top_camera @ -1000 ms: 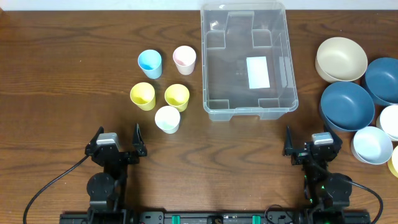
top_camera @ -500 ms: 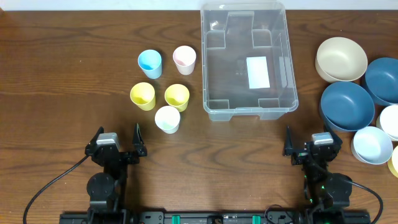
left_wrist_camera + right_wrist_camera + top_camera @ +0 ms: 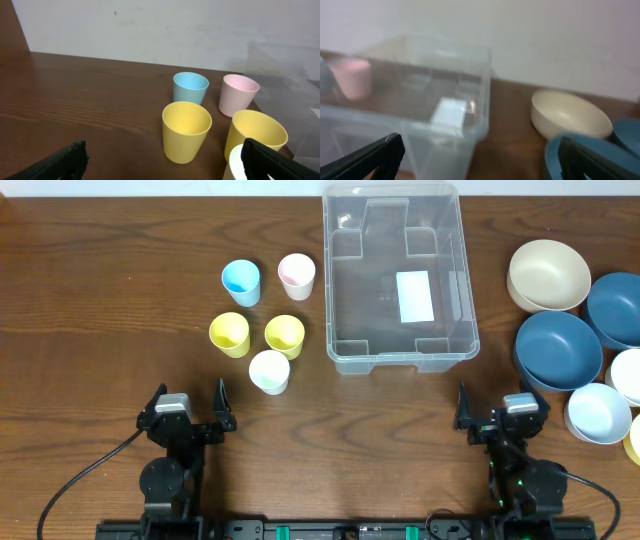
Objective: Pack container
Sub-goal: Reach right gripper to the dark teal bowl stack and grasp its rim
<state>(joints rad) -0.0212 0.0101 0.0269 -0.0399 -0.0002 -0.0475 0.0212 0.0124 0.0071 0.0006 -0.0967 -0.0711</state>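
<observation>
The clear plastic container [image 3: 398, 275] stands empty at the back centre, with a white label [image 3: 415, 296] on its base; it also shows in the right wrist view [image 3: 420, 110]. Several small cups stand to its left: blue [image 3: 241, 281], pink [image 3: 296, 276], two yellow [image 3: 229, 334] [image 3: 285, 335] and white [image 3: 269, 371]. They also show in the left wrist view, the nearest one white [image 3: 186, 131]. My left gripper [image 3: 190, 402] is open and empty near the front edge, below the cups. My right gripper [image 3: 500, 404] is open and empty near the front edge, right of the container.
Bowls crowd the right side: a cream bowl [image 3: 548, 275], two dark blue bowls [image 3: 558, 349] [image 3: 615, 308], a light blue bowl [image 3: 598, 412] and a white one [image 3: 627, 373]. The right wrist view shows the cream bowl [image 3: 570, 117] and a blue bowl's rim [image 3: 555, 155].
The right wrist view is blurred and the right gripper has shifted very slightly. The cups, bowls, container and left arm have not moved.
</observation>
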